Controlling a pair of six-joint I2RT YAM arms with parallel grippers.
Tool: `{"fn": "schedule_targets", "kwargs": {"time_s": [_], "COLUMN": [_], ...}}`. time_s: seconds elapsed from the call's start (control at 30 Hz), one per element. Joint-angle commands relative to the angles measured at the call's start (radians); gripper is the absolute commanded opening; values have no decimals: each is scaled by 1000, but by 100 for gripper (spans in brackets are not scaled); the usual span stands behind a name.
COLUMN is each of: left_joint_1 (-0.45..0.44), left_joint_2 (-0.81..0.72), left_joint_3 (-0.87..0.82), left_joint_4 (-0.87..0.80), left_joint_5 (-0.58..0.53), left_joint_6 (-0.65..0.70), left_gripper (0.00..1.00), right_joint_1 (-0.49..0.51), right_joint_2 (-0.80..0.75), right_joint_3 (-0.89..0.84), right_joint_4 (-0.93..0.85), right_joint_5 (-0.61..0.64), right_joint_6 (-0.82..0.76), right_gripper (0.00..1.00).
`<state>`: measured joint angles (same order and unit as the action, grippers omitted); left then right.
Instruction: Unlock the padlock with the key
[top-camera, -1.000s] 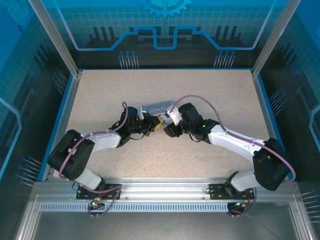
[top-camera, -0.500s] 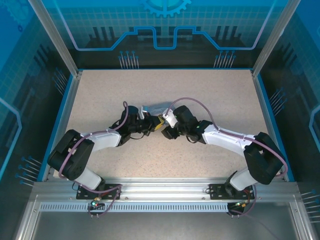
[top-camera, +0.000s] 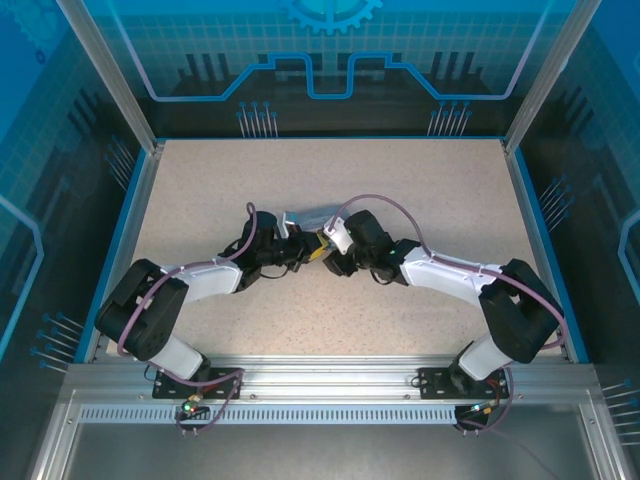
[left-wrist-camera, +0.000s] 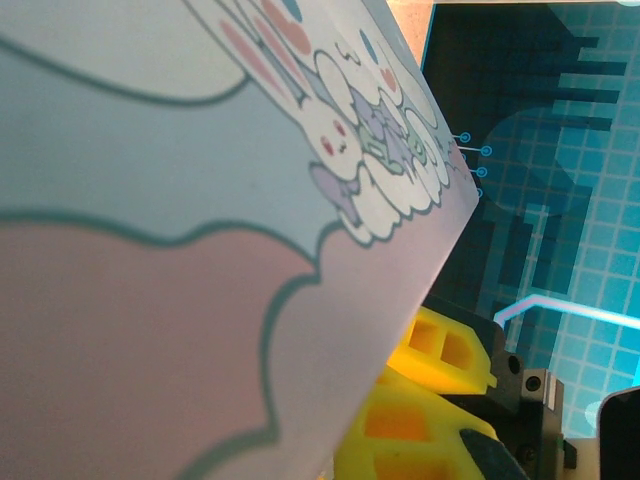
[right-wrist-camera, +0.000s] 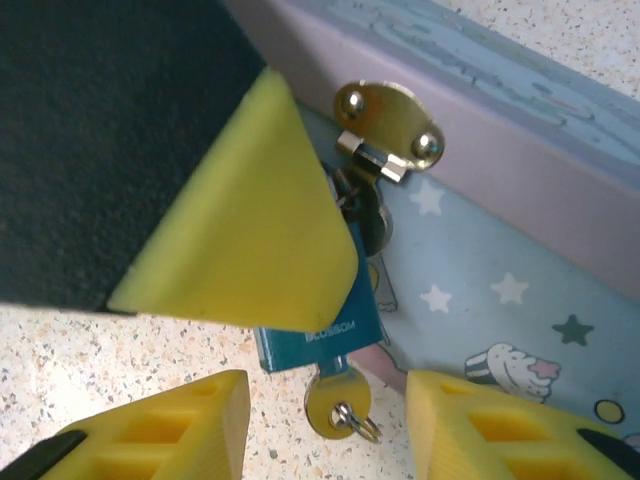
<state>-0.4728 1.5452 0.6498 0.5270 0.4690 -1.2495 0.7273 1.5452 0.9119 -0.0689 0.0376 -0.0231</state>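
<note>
Evidently the key (right-wrist-camera: 336, 408) sat in the blue padlock (right-wrist-camera: 318, 335), which hung from the hasp (right-wrist-camera: 385, 130) of the tin (right-wrist-camera: 520, 250). The right gripper (right-wrist-camera: 328, 395) straddled the key's head with jaws apart, while the left gripper (top-camera: 300, 243) was closed. Pinching and turning the key seemed next.

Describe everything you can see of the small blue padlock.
The padlock is a small, blue, boxy body with pale lettering near its bottom edge. Its thin metal shackle hangs from the brass hasp on the tin. A brass key appears inserted in its underside. A yellow finger hides its upper left.
</note>
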Motion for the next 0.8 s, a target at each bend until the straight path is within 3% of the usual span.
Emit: {"fn": "schedule_targets", "kwargs": {"time_s": [0.0,0.23,0.43,0.53,0.6,0.63,0.7,0.77], "left_joint_1": [5,4,5,5,5,5,5,5], "left_joint_2": [1,4,3,4,6,6,6,6], "left_joint_3": [31,28,22,21,17,16,15,13], "left_joint_4": [9,14,18,18,20,21,18,14], "left_joint_5": [37,38,33,33,31,29,25,21], "left_joint_6": [23,23,31,39,40,42,46,53], "left_gripper": [0,0,0,0,0,0,0,0], "right_joint_1": [-12,-19,-45,-70,-87,-93,-97,-113], "right_joint_2": [-4,1,-10,-22,-35,-38,-51,-71], "right_joint_3": [38,45,39,35,30,31,33,25], "right_joint_4": [17,1,-5,-3,7,3,-9,-24], "right_joint_5": [-26,-55,-154,-247,-302,-334,-346,-364], "right_joint_6": [5,4,39,73,95,98,104,107], "right_gripper": [43,19,7,6,6,11,32,41]}}
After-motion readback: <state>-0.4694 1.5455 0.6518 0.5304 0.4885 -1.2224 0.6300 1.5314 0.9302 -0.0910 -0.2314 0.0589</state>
